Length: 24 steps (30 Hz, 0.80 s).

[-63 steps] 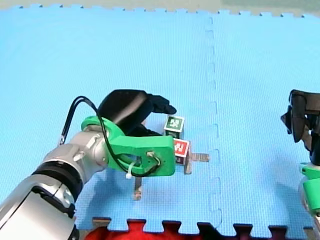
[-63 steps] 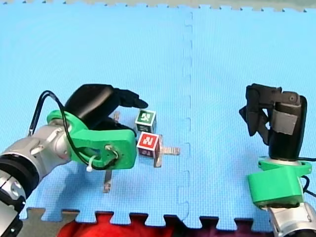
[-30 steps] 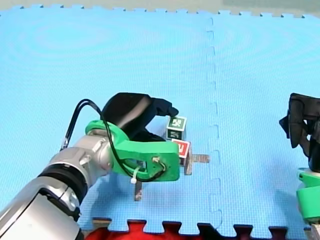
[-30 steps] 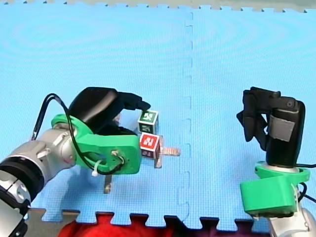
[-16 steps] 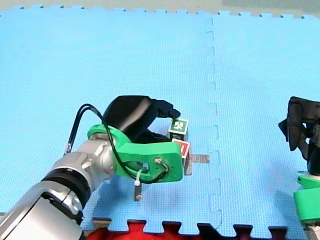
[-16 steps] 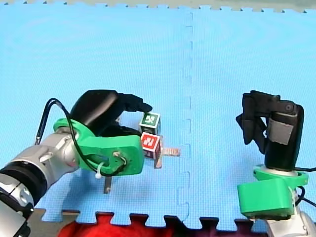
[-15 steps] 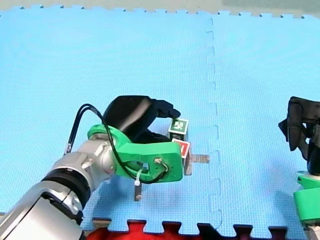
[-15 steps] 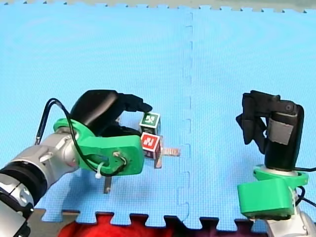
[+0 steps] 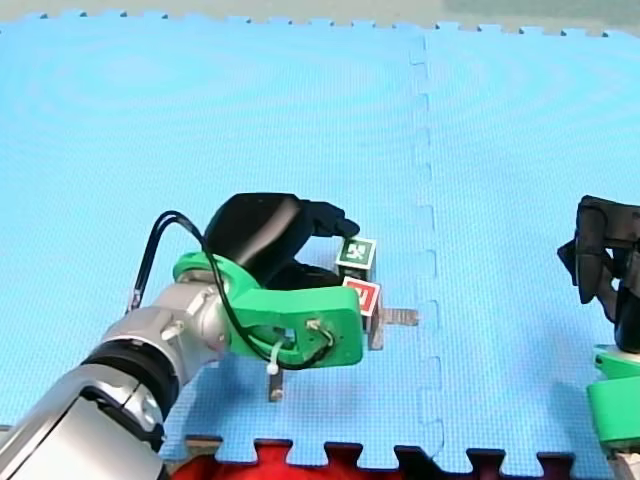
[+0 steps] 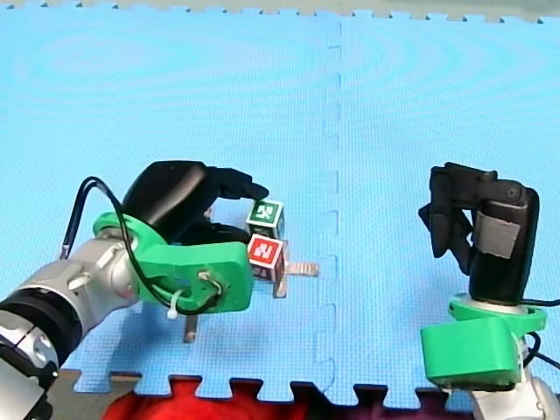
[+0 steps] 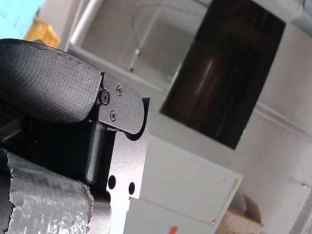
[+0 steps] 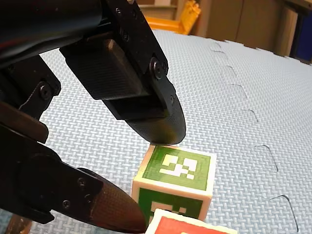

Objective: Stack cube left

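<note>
Two cubes sit on the blue foam puzzle mat (image 9: 300,120) — one green cube (image 9: 357,255) just behind one red cube (image 9: 364,297), each faced with a white pixel-pattern marker. The left hand (image 10: 179,203) pinches the green cube; the right hand (image 10: 472,223) — curled, empty — stands well apart.

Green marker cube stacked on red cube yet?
Not stacked: green marker cube beside red cube, whose top is bare; left hand pinches the green one; right hand far right.

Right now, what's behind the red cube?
The green cube, pinched by the left hand. That hand's green bracket hides the red cube's left side. The right hand is far right, empty.
</note>
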Available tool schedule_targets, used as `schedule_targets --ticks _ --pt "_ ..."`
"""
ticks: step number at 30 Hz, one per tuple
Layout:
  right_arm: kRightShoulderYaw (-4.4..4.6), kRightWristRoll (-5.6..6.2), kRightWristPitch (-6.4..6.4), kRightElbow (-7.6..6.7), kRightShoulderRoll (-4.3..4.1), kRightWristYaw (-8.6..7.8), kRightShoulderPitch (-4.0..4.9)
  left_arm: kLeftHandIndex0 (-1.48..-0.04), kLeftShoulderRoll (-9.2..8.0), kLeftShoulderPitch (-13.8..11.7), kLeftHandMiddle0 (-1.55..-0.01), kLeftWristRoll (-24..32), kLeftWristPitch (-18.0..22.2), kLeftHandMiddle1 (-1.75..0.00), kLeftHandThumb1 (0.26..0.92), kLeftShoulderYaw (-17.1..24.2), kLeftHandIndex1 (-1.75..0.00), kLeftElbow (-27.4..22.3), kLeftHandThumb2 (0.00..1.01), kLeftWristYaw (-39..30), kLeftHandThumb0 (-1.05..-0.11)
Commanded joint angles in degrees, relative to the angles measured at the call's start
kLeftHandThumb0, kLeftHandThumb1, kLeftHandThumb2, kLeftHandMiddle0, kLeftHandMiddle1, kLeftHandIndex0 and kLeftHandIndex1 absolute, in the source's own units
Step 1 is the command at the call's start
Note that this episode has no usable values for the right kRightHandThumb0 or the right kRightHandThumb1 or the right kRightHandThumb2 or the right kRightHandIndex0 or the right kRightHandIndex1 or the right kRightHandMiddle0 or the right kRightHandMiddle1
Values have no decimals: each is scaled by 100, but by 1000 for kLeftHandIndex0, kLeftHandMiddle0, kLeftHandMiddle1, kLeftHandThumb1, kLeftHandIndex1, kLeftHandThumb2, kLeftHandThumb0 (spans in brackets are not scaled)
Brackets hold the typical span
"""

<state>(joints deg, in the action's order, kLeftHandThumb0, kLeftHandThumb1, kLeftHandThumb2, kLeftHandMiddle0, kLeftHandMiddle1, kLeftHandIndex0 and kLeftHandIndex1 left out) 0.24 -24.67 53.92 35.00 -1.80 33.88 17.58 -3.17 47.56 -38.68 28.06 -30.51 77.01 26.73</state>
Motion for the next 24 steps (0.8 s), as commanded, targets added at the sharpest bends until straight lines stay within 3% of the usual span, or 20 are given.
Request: schedule_targets --ticks 1,13,19,24 --pt "-9 30 15 33 -26 14 18 -1266 -30 -40 -933 -26 -11 -1746 789 -6 -10 31 11 -53 -487" --pt "4 -30 29 92 -35 94 54 -1259 -66 -27 -930 -33 26 -1746 801 -3 -3 33 10 -71 -499" --pt "4 -33 57 199 -75 131 101 -1255 -122 16 -927 36 169 -1746 809 90 0 -9 11 65 -506" --pt "5 -29 135 349 -123 158 155 -1275 -320 111 -899 29 868 -1746 812 186 -8 -183 8 668 -491"
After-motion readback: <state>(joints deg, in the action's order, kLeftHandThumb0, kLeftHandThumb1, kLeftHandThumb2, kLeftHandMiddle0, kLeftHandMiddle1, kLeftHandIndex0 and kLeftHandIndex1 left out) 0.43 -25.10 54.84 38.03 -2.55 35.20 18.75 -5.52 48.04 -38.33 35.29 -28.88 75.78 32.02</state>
